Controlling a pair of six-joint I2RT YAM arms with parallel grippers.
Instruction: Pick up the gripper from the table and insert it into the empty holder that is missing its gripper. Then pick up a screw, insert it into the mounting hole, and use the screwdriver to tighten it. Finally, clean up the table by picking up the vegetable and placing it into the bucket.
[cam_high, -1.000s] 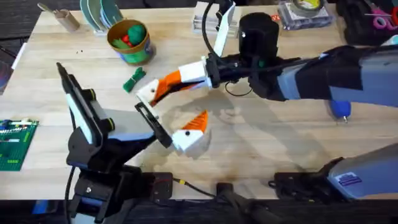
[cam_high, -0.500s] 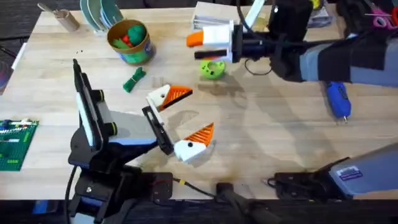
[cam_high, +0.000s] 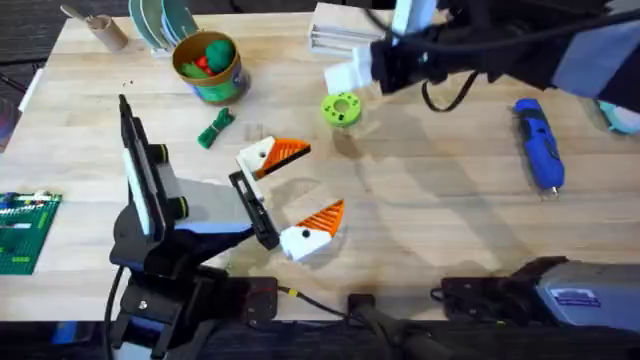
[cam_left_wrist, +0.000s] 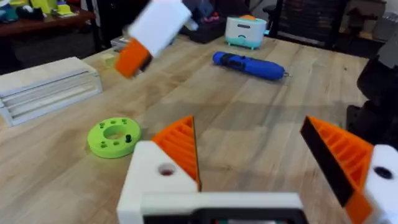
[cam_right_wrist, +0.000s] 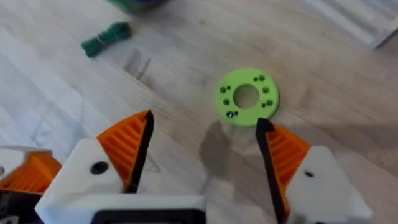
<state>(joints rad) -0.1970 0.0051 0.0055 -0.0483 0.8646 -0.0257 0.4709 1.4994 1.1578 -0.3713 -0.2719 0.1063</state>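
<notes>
The right gripper (cam_right_wrist: 202, 152) gapes empty above the green disc (cam_right_wrist: 247, 97); the left gripper (cam_high: 290, 195) sits open mid-frame; the screwdriver (cam_high: 536, 143) lies far right; dropping carelessly might knock the disc's small screw away.

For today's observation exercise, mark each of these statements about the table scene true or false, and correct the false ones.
1. The blue screwdriver lies on the table. True.
2. The vegetable is inside the bucket. False: it lies on the table beside the bucket.
3. The left gripper has its fingers open. True.
4. The lime-green disc is held by the right gripper. False: it lies flat on the table, with the right gripper open above it.
</notes>
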